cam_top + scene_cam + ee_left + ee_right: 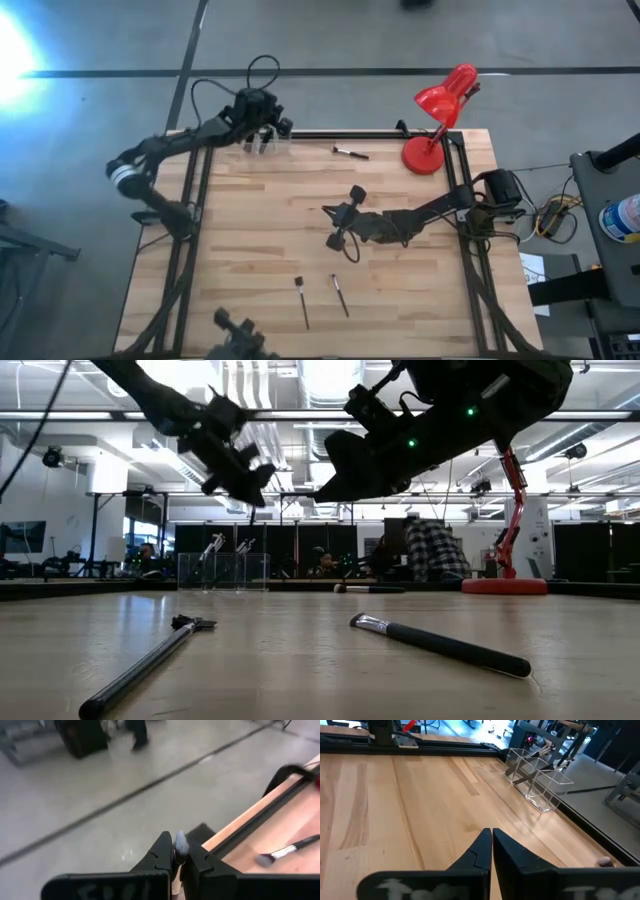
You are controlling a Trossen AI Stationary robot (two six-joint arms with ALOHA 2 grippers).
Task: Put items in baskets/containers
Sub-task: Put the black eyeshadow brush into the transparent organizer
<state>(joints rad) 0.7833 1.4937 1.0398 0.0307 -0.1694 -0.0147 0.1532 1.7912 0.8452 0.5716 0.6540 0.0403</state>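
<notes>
Overhead, the left hand (268, 122) hangs at the far edge of the wooden counter (250, 230), right above the clear compartments (266, 145), while the right hand (342, 222) floats over the middle of the boards. Two makeup brushes (302, 302) lie side by side near the front edge, a third brush (350, 152) lies at the back, and a red desk lamp (438, 112) stands in the far right corner. From counter level, the two near brushes (440, 644) lie flat in the foreground, the clear compartments (224, 570) sit far back with a few sticks leaning in them, and both arms hang above the wood; a person in a plaid shirt (432, 550) sits in the room behind. Past the left wrist, the fingers (162, 856) pinch a brush whose pale bristle tip (180, 843) pokes up between them, beyond the counter's edge, and the back brush (287, 851) lies on the wood nearby. Past the right wrist, the fingers (482, 851) are pressed together with nothing between them, above bare boards, and the compartments (535, 780) stand well ahead, holding sticks.
</notes>
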